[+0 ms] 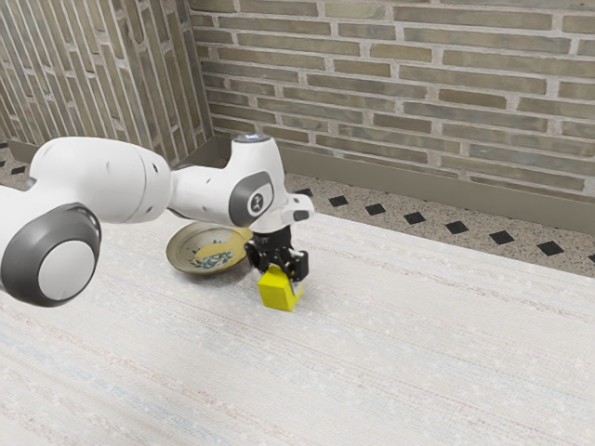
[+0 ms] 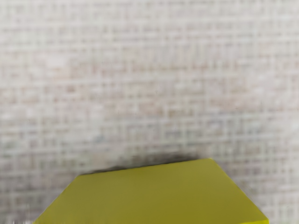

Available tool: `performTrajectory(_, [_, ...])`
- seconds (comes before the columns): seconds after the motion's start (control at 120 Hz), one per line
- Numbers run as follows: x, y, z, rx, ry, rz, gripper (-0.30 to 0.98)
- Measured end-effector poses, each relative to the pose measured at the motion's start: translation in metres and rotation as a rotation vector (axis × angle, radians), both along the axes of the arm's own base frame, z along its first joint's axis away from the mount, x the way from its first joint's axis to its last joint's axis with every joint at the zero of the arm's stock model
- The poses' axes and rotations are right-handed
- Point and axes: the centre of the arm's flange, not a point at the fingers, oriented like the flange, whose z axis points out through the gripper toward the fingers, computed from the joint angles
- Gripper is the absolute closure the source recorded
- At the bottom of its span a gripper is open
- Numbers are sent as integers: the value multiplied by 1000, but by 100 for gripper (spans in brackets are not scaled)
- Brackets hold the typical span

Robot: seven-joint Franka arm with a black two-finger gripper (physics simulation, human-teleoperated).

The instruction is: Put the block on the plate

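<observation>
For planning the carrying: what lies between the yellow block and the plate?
In the exterior view, bare tabletop lies between the yellow block and the plate, with the end effector hiding part of the gap.

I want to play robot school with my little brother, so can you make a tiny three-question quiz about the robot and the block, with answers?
1. Fill in: The plate is nearer the exterior view's ____ edge than the block is.
2. True or false: The block is already sitting on the plate.
3. What color is the block at the black gripper? A) red B) yellow C) blue

Key: 1. left; 2. false; 3. B
</observation>
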Motion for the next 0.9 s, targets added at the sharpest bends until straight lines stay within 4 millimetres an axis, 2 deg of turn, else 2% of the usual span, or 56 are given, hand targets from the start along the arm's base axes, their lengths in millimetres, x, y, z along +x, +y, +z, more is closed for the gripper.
performTrajectory(0.1, [0, 0, 5, 7, 1, 15, 27])
performTrajectory(0.233, [-1, 5, 38, 17, -28, 33, 28])
performTrajectory(0.383, [0, 52, 100, 26, -102, 111, 29])
performTrajectory(0.467, [-2, 86, 116, 35, -118, 167, 29])
performTrajectory(0.533, [-3, 117, 112, 46, -108, 219, 29])
performTrajectory(0.642, [-4, 156, 84, 64, -67, 282, 28])
performTrajectory(0.7, [-3, 164, 69, 69, -48, 297, 29])
performTrajectory(0.758, [-3, 166, 63, 71, -39, 304, 26])
performTrajectory(0.833, [-2, 167, 62, 69, -37, 308, 21])
performTrajectory(0.9, [-2, 166, 70, 67, -48, 308, 16])
